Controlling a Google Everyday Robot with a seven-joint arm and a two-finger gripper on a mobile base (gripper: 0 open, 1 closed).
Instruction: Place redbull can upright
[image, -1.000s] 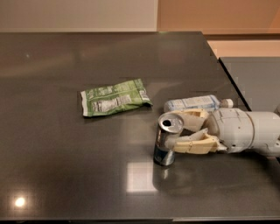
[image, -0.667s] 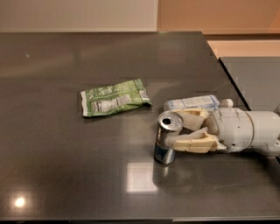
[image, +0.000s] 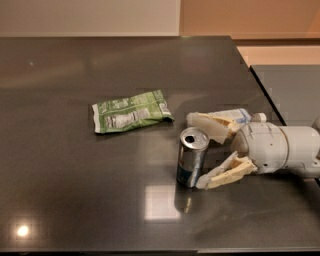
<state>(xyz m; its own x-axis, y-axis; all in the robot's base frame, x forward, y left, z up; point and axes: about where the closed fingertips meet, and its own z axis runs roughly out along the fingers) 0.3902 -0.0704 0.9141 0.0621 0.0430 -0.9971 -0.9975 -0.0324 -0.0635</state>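
The redbull can (image: 190, 159) stands upright on the dark table (image: 75, 190), right of centre, with its open pull-tab top facing up. My gripper (image: 200, 151) reaches in from the right at can height. Its cream fingers are spread, one finger (image: 209, 126) behind the can's top and the other low by its base. The jaws are open and stand around the can's right side without pinching it.
A green snack bag (image: 131, 116) lies flat to the can's upper left. A clear plastic bottle (image: 236, 115) with a white cap lies on its side just behind my gripper. The table's right edge (image: 272, 107) runs close behind the arm.
The fingers have spread apart from the can. The can has stayed upright in the same spot, and the arm has hardly moved.
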